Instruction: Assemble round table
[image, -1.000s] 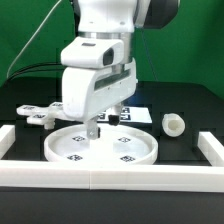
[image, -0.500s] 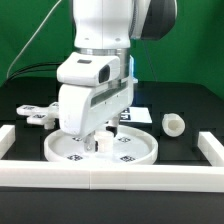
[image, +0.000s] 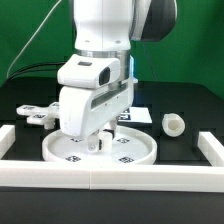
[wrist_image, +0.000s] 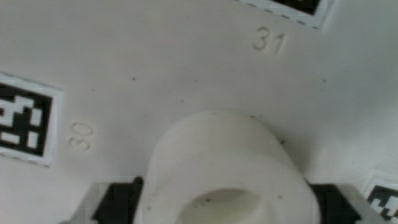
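The large rimmed round disc (image: 135, 150) lies flat near the front rail, with square tags on its face (wrist_image: 107, 90). My gripper (image: 97, 141) is down at the disc's middle. In the wrist view its dark fingers (wrist_image: 121, 200) press on both sides of a white hollow stub (wrist_image: 217, 165) that rises from the disc, so my gripper (wrist_image: 217, 203) is shut on that stub. The short cylindrical post (image: 175, 123) lies on the black table at the exterior view's right. The cross-shaped foot (image: 38, 116) lies at the left, partly hidden by the arm.
Long white border rails run along the front (image: 110, 176), the left (image: 8, 140) and the right (image: 212, 148). A corner of the marker board (image: 137, 113) shows behind the gripper. A green curtain hangs at the back.
My gripper has come down from above the disc to its middle, then stayed almost still. The disc has shifted slightly left; post and foot have not moved.
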